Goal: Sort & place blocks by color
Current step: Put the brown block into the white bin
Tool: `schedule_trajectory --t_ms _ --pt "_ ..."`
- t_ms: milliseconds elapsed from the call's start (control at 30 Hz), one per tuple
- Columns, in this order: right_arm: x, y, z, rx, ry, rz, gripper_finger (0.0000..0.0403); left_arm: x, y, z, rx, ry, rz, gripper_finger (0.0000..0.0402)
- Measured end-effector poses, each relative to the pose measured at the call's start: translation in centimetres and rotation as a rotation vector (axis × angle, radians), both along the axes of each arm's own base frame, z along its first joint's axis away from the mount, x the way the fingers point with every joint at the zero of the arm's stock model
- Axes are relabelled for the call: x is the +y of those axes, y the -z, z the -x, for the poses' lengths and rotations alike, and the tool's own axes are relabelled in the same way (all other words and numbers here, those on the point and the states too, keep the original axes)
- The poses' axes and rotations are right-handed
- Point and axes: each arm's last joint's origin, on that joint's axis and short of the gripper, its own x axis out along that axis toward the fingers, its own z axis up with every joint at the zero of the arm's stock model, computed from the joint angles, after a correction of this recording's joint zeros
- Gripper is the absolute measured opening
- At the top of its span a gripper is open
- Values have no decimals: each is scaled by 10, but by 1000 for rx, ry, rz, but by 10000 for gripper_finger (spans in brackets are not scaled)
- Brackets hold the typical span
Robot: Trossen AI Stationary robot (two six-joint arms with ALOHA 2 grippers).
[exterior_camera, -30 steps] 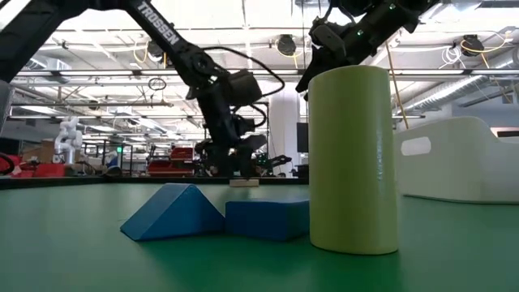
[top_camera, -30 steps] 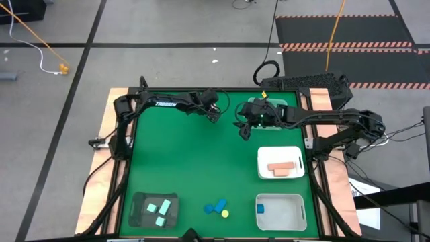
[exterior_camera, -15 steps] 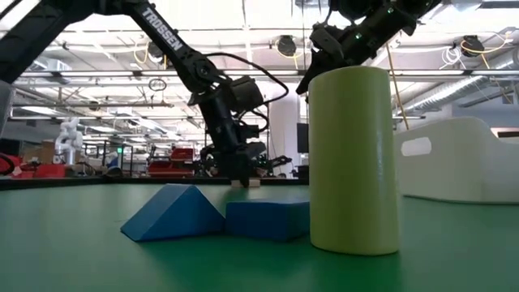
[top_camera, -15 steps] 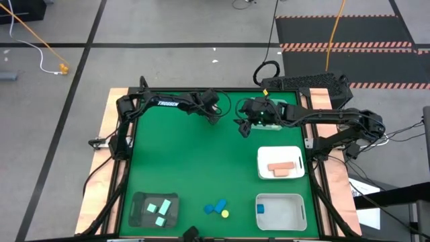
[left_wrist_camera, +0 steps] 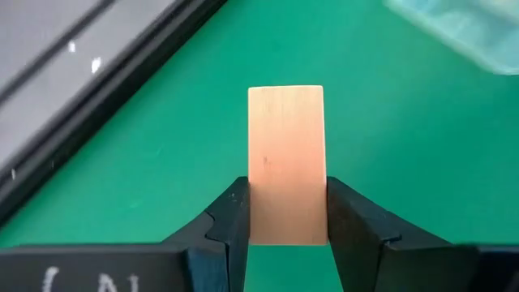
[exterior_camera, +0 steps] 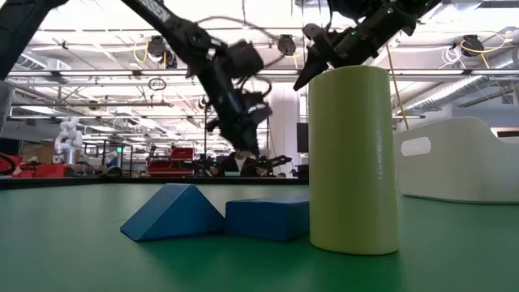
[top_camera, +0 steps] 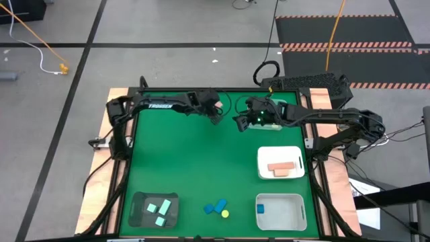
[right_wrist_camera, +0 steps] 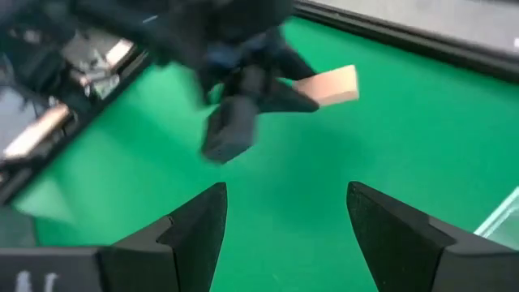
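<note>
Nearest the low camera, at the table's front edge: a yellow cylinder (exterior_camera: 353, 159) standing upright, a blue bar (exterior_camera: 266, 219) just beside it, and a blue wedge (exterior_camera: 173, 212) touching the bar. From above the three read as one tight cluster, well apart from every tray, so these look unsorted as yet.

Front left: dark tray (top_camera: 136, 202) with mint blocks (top_camera: 160, 209) lying in it. Front right: white tray (top_camera: 300, 210) with a single blue block (top_camera: 260, 209) at its left wall; probably where the wedge and bar belong. Behind that, a second white tray (top_camera: 262, 160) holds salmon bars (top_camera: 283, 167), the likely home for the pink piece now in the air.

Far half of the table: left gripper (left_wrist_camera: 285, 219) is clamped on a pink block (left_wrist_camera: 285, 165), fingers pressing its two long sides, roughly half the block standing out past the tips. Block hangs clear of the green surface, near the back edge. Grip looks square and centred, good for carrying.

Right gripper (right_wrist_camera: 282, 212) hovers just beside it, fingers spread wide with nothing between them, facing the pink block. Placement suggests a handover, or simply waiting.

Room: the green mat between the grippers and the salmon tray is bare. Tight spot is the two grippers near each other; the left's path toward the salmon tray runs close to the right arm.
</note>
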Motion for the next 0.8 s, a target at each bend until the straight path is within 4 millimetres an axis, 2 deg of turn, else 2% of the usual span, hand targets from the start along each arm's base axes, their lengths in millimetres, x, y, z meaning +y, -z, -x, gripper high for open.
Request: schedule_trajectory --t_ms 300,467,600,800 --pt "-2 0 1 -48 53 -138 247 -69 -46 -9 -79 178 -106 127" --pt "-1 0 0 -63 51 -187 247 -103 -61 -11 -127 233 -152 127" --pt "1 -1 -1 -95 13 -251 247 -124 -67 -16 -187 263 -169 127" --pt "6 -9 -7 -196 -107 -342 247 -143 -77 -23 -299 244 -224 127"
